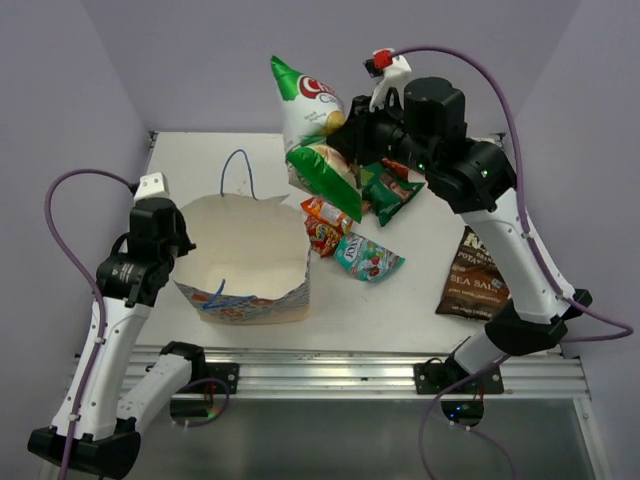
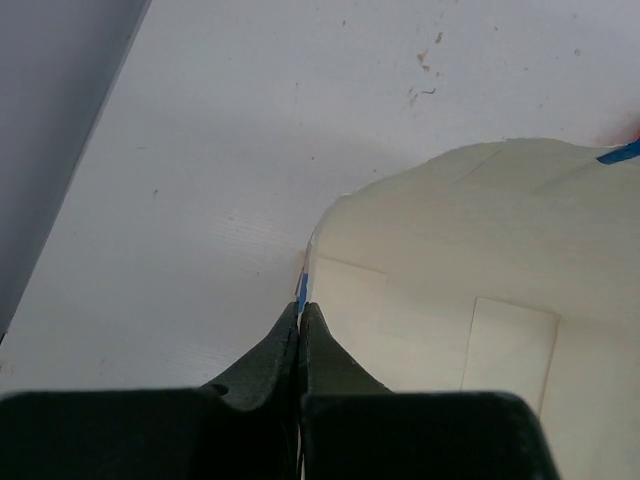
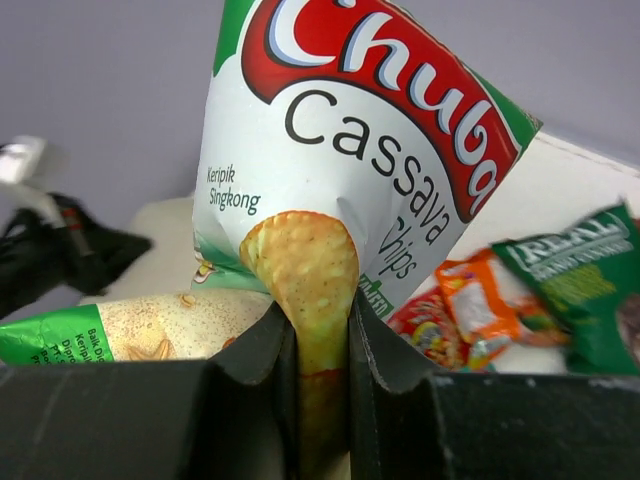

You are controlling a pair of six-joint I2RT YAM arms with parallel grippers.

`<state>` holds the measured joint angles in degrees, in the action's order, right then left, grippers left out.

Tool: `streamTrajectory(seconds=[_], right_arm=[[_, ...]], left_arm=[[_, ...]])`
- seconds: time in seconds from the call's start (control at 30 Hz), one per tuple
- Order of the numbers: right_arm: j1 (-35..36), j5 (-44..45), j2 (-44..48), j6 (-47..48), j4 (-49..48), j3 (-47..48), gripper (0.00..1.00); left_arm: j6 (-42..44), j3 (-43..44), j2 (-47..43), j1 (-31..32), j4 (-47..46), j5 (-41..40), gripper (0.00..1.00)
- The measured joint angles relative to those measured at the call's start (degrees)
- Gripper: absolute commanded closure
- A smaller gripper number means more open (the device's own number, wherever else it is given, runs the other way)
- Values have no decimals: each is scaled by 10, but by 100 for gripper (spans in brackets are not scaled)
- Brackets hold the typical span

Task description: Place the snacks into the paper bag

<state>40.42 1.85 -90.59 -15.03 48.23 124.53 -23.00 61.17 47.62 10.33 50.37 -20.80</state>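
Note:
My right gripper (image 1: 352, 132) is shut on a green-and-white Chuba cassava chips packet (image 1: 308, 100) and holds it in the air behind the white paper bag (image 1: 245, 240). In the right wrist view the fingers (image 3: 262, 350) pinch the packet (image 3: 350, 150). The green part just under is also held up at the fingers; I cannot tell whether it belongs to the same packet. My left gripper (image 1: 183, 243) is shut on the bag's left rim, as the left wrist view (image 2: 300, 308) shows, and the bag (image 2: 450, 250) stands open. Green (image 1: 392, 190), red-orange (image 1: 324, 226), teal (image 1: 368, 257) and dark brown (image 1: 474, 275) packets lie on the table.
The bag's blue string handle (image 1: 238, 170) stands up at its far side, and another (image 1: 215, 297) lies at its near side. The white table (image 1: 200, 160) ends at purple walls behind and at both sides. A metal rail (image 1: 330, 365) runs along the near edge.

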Motion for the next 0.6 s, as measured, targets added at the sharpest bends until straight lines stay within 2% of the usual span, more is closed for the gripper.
streamTrajectory(seconds=[0.13,0.27,0.43,0.6], right_arm=[[24,-101,-14,-39,2,22,100],[67,-173,-71,-67,11,16,100],[125,-224,-136,-82,37,9,100],[156,-242,-140,-89,40,-9,100]], left_arm=[[0,0,-1,0,0,0,100],[0,0,-5,0,2,0,100],[0,0,-10,0,11,0,100],[0,0,-14,0,17,0,100]])
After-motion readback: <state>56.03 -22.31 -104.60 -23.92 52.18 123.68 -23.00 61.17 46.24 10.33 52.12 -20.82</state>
